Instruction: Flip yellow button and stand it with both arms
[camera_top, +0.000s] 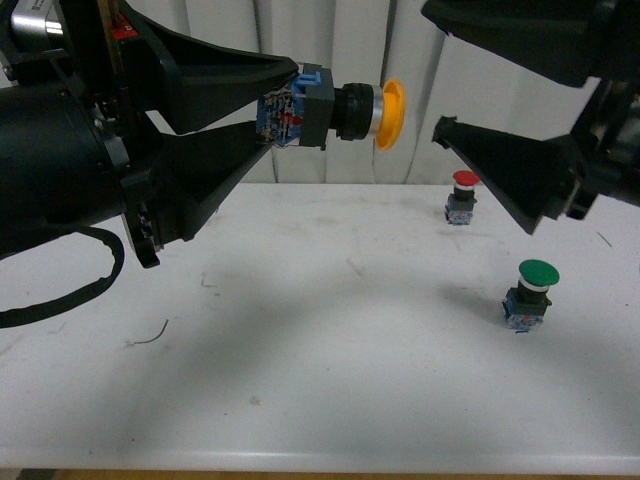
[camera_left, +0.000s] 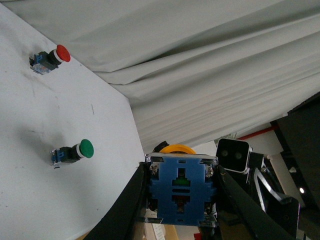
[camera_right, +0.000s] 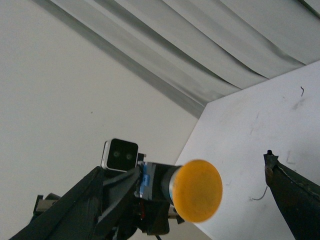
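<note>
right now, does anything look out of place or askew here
Only the yellow button: it is off the table, lying sideways in the air, clamped by its blue base in the left gripper, cap toward the open right gripper. The red button and green button stand upright on the table.

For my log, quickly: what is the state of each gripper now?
Left gripper: closed on the yellow button, at its blue base.
Right gripper: open, holding nothing.
</note>
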